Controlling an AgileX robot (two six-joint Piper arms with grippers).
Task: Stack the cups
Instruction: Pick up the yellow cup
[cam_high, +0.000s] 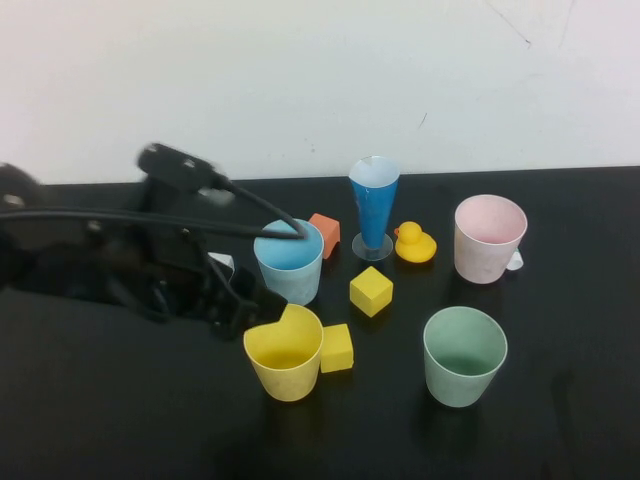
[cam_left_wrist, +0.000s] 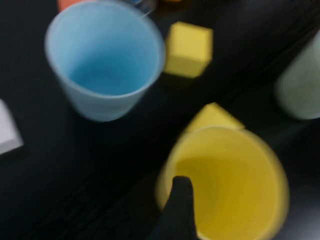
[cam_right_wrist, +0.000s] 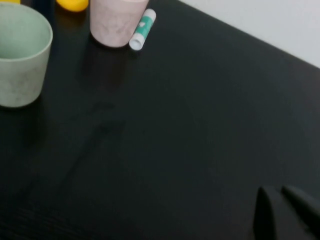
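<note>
My left gripper spread wide at matte yellow plastic tumbler, fingers still above its rim. My right gripper pinched closed over bare black bench.

Four matte tapered cups are standing upright and apart on the black table: the light blue cup left of centre, the yellow cup just nearer. The pale pink cup is sitting far right, the mint green cup near right.
</note>
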